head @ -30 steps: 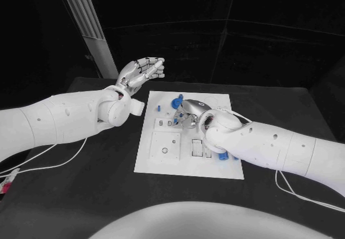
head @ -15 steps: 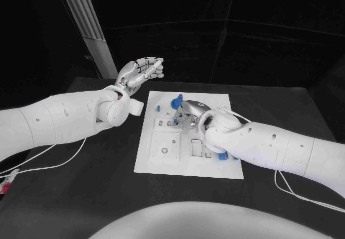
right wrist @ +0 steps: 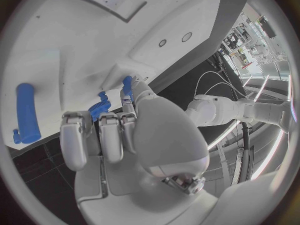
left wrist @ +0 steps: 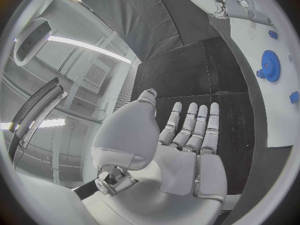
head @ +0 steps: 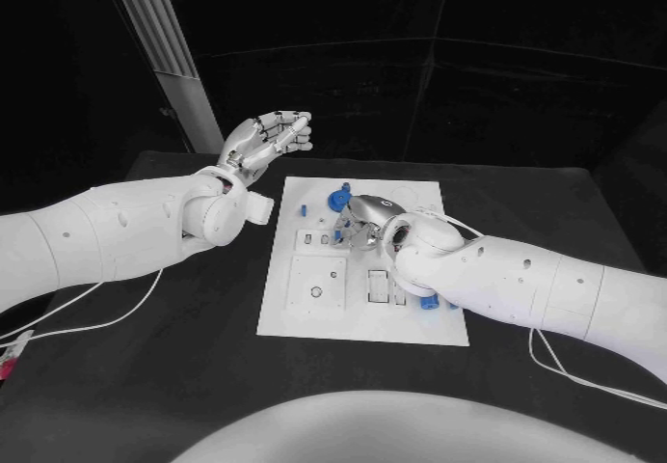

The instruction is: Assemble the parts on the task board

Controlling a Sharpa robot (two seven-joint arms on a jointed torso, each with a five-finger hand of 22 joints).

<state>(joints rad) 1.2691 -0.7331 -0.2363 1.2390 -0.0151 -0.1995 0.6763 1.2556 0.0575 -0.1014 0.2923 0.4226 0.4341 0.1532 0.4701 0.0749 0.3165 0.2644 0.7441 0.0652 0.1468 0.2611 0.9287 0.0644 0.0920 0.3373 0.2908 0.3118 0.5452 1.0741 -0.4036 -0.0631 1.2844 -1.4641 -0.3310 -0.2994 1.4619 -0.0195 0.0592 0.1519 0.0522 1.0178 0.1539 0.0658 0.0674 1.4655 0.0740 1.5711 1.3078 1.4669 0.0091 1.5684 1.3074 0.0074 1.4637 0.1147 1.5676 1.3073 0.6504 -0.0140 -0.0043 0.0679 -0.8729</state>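
**Left hand aloft, right hand down on the board**

Starting at nine o'clock: the left arm sweeps in and lifts the left hand up to about eleven o'clock, clear of the table and off the board's far left corner. Its wrist view shows the palm bare, fingers straight and side by side, nothing in it.

At the centre lies the task board, a white plate flat on the black table. A blue gear stands near its far edge at twelve o'clock; the left wrist view catches that same gear on the white surface. A small blue part sits just beside the gear, towards the board's left edge.

Over to three o'clock: the right arm reaches in and plants the right hand low over the board's middle, just below the gear. From the right wrist view the fingers curl downward at the board, fingertips close around a small blue piece; whether they actually pinch it, I cannot tell. A blue cylinder lies apart from the hand there. One more blue part peeks out beside the right forearm.
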